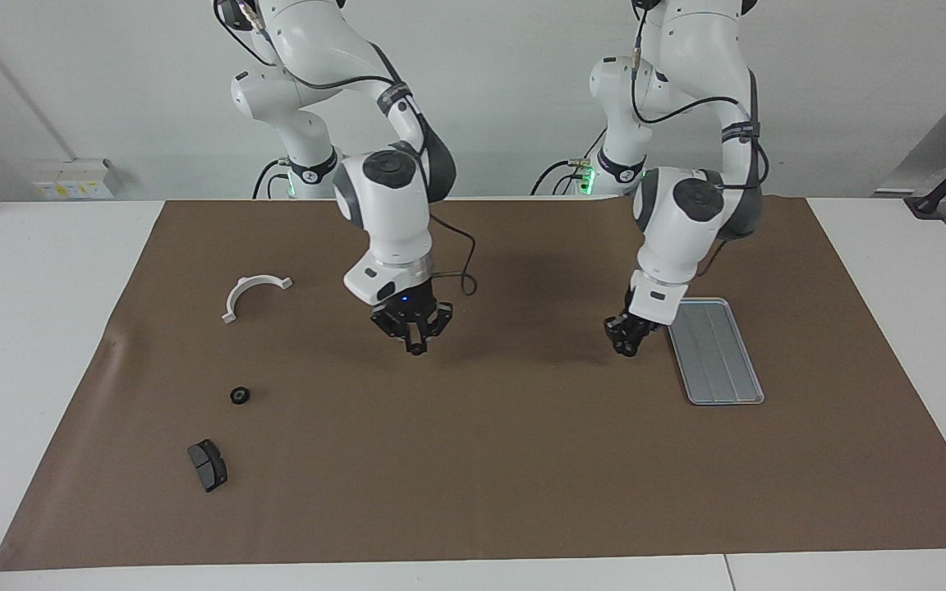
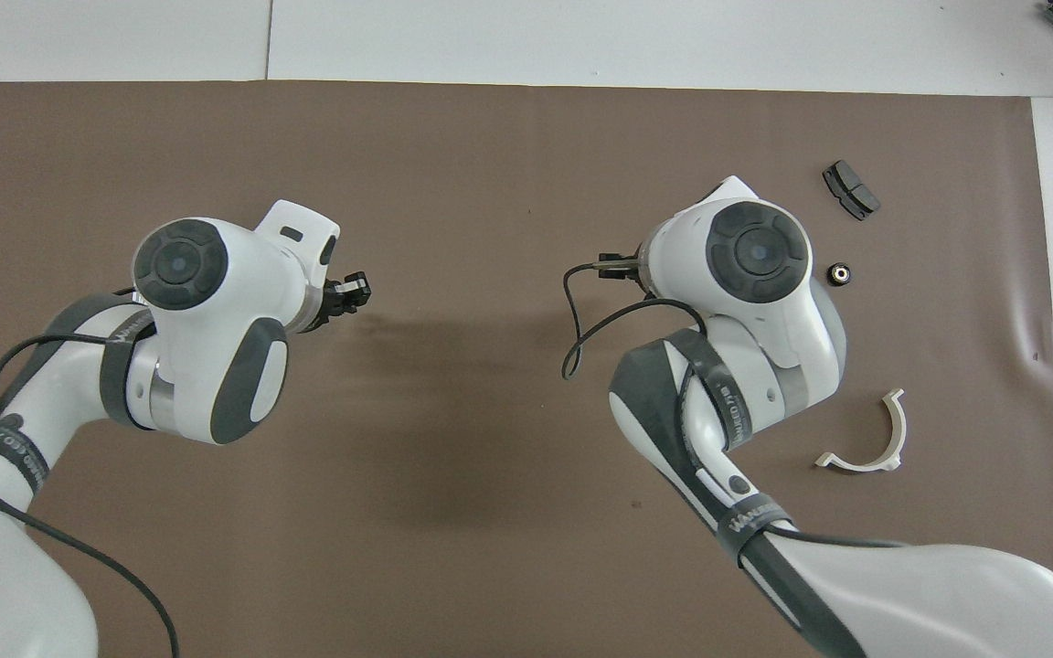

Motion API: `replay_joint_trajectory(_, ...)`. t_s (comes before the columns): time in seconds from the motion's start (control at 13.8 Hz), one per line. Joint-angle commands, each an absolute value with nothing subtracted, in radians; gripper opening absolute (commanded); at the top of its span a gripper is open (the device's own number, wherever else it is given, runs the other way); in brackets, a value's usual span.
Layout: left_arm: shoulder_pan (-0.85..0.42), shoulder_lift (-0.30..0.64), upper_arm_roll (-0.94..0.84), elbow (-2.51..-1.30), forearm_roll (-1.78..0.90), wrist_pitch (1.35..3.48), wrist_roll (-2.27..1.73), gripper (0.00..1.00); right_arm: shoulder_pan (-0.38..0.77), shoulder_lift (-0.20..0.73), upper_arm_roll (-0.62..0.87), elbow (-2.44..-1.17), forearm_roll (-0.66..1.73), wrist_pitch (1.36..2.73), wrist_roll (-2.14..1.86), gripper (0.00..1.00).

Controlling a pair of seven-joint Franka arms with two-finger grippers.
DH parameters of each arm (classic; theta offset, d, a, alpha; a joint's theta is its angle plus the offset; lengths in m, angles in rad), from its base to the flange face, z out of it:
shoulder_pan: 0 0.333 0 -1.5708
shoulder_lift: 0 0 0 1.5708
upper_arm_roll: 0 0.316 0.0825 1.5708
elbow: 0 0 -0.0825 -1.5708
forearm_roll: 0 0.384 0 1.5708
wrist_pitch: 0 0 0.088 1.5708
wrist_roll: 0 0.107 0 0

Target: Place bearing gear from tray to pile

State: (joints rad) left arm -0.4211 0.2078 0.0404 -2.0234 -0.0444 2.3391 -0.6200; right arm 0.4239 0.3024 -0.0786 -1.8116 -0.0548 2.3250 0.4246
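The silver tray (image 1: 719, 361) lies on the brown mat toward the left arm's end; no gear shows in it, and my left arm hides it in the overhead view. My left gripper (image 1: 626, 348) (image 2: 355, 294) hangs over the mat just beside the tray, shut on a small dark piece. The pile lies toward the right arm's end: a white half-ring bracket (image 1: 253, 294) (image 2: 865, 439), a dark curved pad (image 1: 208, 465) (image 2: 850, 189) and a black bearing gear (image 1: 240, 395) (image 2: 839, 272). My right gripper (image 1: 415, 346) is shut and holds a small dark piece, over the mat's middle.
The brown mat (image 1: 481, 460) covers most of the white table. A black cable (image 2: 581, 320) loops off the right wrist. The right wrist (image 2: 755, 251) covers the mat under it in the overhead view.
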Motion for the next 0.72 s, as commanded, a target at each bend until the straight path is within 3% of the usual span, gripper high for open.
replay_joint_trajectory(0.0,-0.532,0.210,0.060,-2.016,-0.048,2.329,-0.676,0.15,0.287,0.327,-0.060,-1.822,-0.019,2.391,0.266,0.00)
replay_joint_trajectory(0.36,-0.663,0.218,0.058,-2.022,-0.048,2.354,-0.684,0.25,0.189,0.471,-0.058,-1.688,0.081,2.427,0.124,0.00)
replay_joint_trajectory(0.43,-0.673,0.219,0.058,-2.022,-0.048,2.376,-0.684,0.38,0.181,0.492,-0.058,-1.678,0.081,2.450,0.124,0.00)
replay_joint_trajectory(0.51,-0.678,0.221,0.058,-2.020,-0.048,2.391,-0.684,0.73,0.179,0.514,-0.058,-1.680,0.083,2.485,0.124,0.00)
replay_joint_trajectory(0.58,-0.680,0.224,0.058,-2.020,-0.048,2.399,-0.683,0.97,0.178,0.531,-0.058,-1.683,0.083,2.508,0.121,0.00)
replay_joint_trajectory(0.65,-0.683,0.225,0.058,-2.017,-0.048,2.399,-0.681,1.00,0.176,0.540,-0.058,-1.687,0.084,2.519,0.109,0.00)
